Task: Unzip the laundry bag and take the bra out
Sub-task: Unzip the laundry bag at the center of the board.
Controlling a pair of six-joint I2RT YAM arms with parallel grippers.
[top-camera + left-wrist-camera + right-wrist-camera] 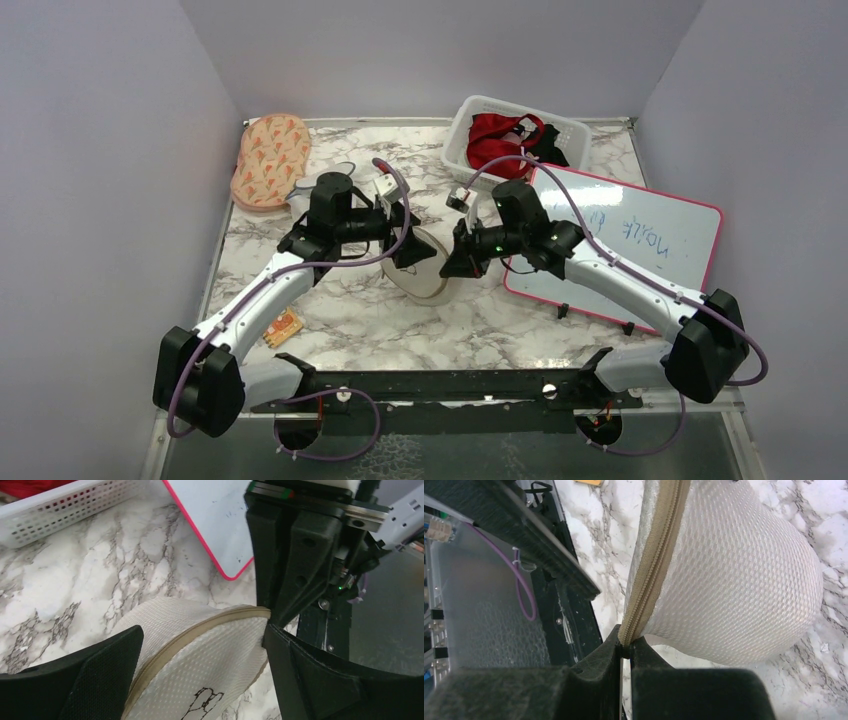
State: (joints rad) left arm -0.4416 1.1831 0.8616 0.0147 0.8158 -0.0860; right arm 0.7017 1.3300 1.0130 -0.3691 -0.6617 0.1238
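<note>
The cream laundry bag point(428, 272) stands on edge, tilted, on the marble table between my two grippers. In the left wrist view the bag point(210, 670) shows its flat face with a dark line drawing, and its tan zip runs closed along the rim. My left gripper point(408, 250) spans the bag, still open, with a finger on each side point(202, 645). My right gripper point(458, 262) is shut on the tan zip at the bag's edge point(625, 645); the mesh side of the bag point(734, 580) bulges beside it. The bra is hidden.
A white basket point(560, 125) with a red garment stands at the back. A pink-edged whiteboard point(640, 235) lies under the right arm. An orange-patterned pouch point(270, 160) lies at the back left, with a white-and-grey pouch point(335, 172) behind the left arm. A small orange item point(284, 326) lies near the left arm.
</note>
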